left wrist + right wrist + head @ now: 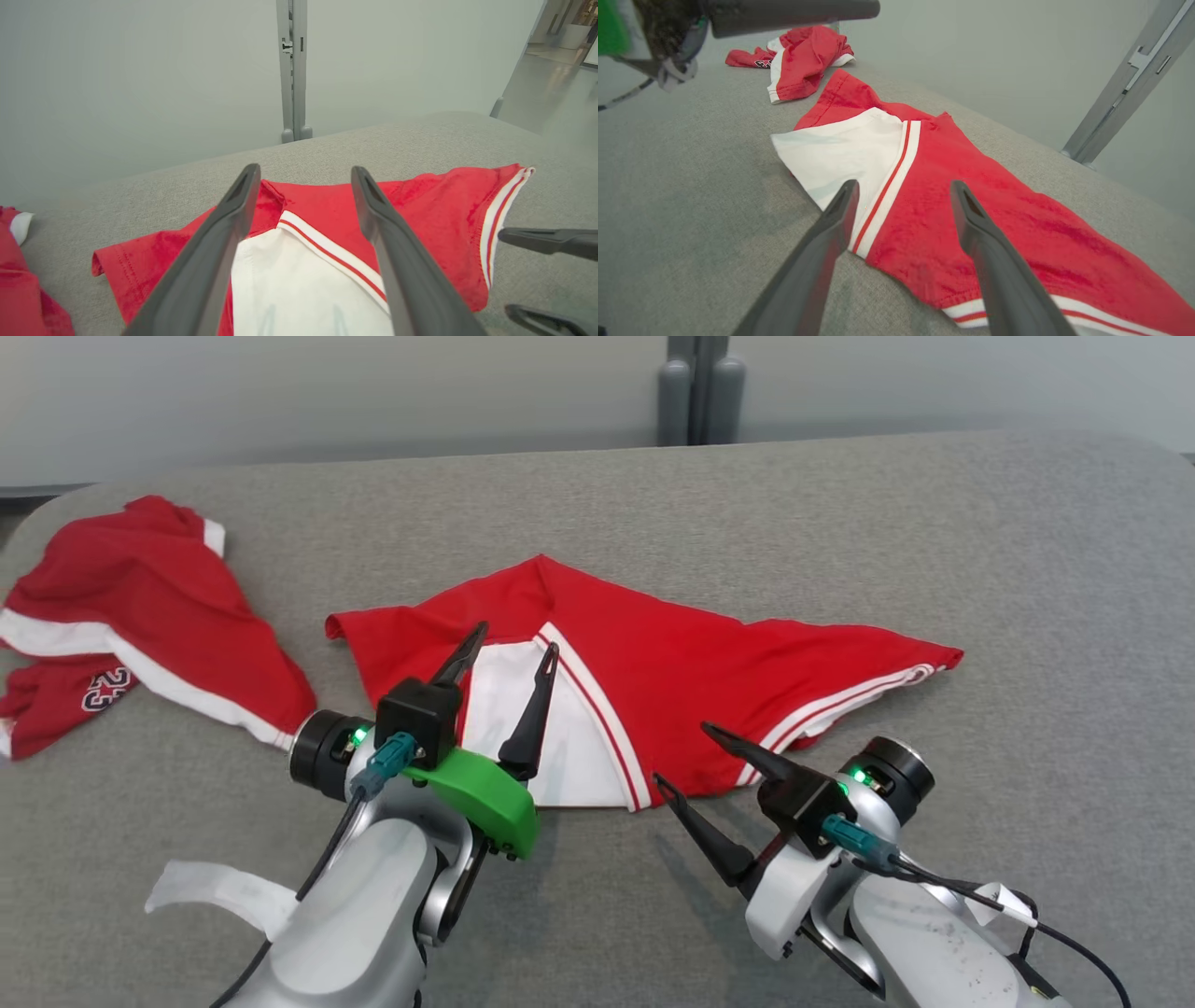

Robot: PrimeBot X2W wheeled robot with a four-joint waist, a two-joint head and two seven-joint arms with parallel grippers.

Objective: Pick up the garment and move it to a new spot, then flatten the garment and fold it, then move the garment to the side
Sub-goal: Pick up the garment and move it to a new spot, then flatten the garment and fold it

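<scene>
A red garment point(672, 681) with a white panel and white-striped hems lies spread in a rough triangle in the middle of the grey padded table point(840, 504). My left gripper point(518, 637) hovers open over its white panel, which shows between the two fingers in the left wrist view point(304, 169). My right gripper point(682, 754) is open too, at the garment's near edge. In the right wrist view its fingers point(904, 184) straddle the red-and-white seam of the garment point(1041, 224). Neither gripper holds cloth.
A second red and white garment point(140, 588) lies crumpled at the table's far left point(803, 51). A grey post point(700, 392) stands behind the table's back edge against a pale wall. Bare table stretches to the right and in front.
</scene>
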